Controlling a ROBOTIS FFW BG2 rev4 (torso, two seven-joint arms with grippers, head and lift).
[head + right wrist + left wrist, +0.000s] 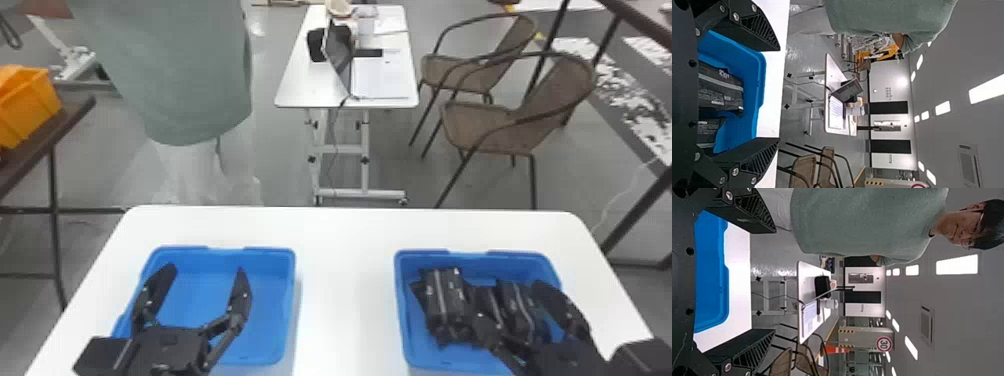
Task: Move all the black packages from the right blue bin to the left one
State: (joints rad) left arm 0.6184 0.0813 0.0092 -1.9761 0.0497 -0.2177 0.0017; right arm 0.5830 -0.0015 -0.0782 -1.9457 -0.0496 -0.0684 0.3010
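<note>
In the head view my left gripper (197, 285) stands open over the left blue bin (270, 305), whose visible floor holds no package. My right gripper (515, 305) is over the right blue bin (410, 345), fingers apart. Several black packages (445, 300) lie heaped in that bin, partly hidden by the gripper. In the left wrist view the left gripper (774, 280) has its fingers wide apart, the left bin (711, 274) beyond them. The right wrist view has the right gripper (778, 94) spread, with packages (721, 92) in the right bin (760, 86) and nothing held.
Both bins stand on a white table (345, 280) with a strip of tabletop between them. Behind it are a smaller desk (310, 90) with a laptop and two chairs (500, 125). An orange crate (30, 105) sits on a side table at the left.
</note>
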